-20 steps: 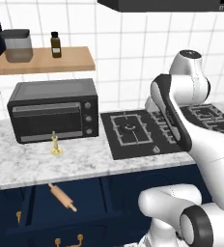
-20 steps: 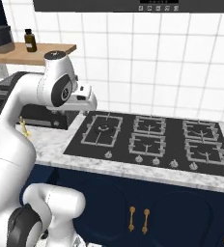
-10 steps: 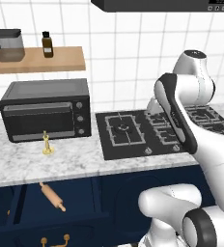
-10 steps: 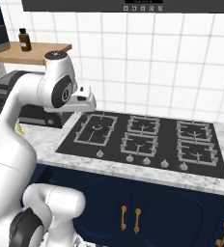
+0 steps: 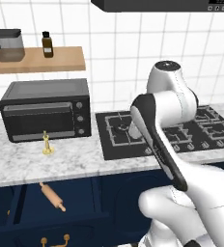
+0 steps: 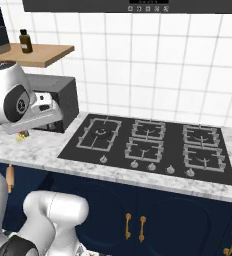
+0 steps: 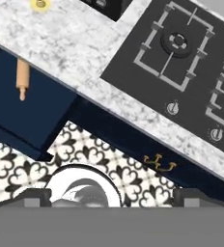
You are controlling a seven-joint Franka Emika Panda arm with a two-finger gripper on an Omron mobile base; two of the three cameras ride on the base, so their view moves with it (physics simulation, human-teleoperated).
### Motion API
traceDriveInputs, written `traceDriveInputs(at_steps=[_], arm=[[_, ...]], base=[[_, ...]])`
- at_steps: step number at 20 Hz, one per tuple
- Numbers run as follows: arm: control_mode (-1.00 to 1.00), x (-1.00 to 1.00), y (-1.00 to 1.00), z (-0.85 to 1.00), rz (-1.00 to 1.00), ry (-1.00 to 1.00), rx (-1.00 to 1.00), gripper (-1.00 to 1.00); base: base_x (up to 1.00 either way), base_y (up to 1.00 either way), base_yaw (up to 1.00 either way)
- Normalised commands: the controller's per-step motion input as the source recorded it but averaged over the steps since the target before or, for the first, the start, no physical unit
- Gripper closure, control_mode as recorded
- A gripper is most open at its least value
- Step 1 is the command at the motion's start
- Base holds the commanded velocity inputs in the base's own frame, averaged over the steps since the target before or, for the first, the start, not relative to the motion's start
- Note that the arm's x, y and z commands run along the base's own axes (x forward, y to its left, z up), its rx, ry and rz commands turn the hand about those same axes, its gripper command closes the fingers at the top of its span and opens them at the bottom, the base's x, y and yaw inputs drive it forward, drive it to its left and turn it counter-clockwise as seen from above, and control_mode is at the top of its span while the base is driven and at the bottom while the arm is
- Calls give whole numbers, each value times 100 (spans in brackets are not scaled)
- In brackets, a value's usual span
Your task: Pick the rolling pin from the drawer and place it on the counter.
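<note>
Stage: pick not begun | rolling pin [image 5: 52, 197] lies loose in the open drawer [image 5: 80, 193], left of the stove [image 5: 133, 132], below the counter [image 5: 70, 159] | gripper: spread | left: reach, grasp, lift, place

Glossy white arm [image 5: 168, 99] — rounded, bulbous segments (dark grey joint caps, black edge strip).

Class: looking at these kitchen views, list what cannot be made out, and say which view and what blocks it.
- Drawer: hand view, left end cut by the edge.
- Candlestick: hand view, cropped at the top.
</note>
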Motion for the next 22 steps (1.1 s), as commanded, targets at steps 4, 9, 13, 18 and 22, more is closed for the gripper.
traceDriveInputs(at_steps=[4,9,13,18,22], arm=[[-100,-69,100,-50,39,1,-25,-100],[-100,-44,100,-55,35,7,-18,-100],[-100,-18,100,-68,39,18,-8,-100],[-100,-3,100,-76,36,24,-17,-100],[-100,24,100,-66,21,33,-25,-100]], base=[[0,0,0],[0,0,0],[0,0,0],[0,0,0],[0,0,0]])
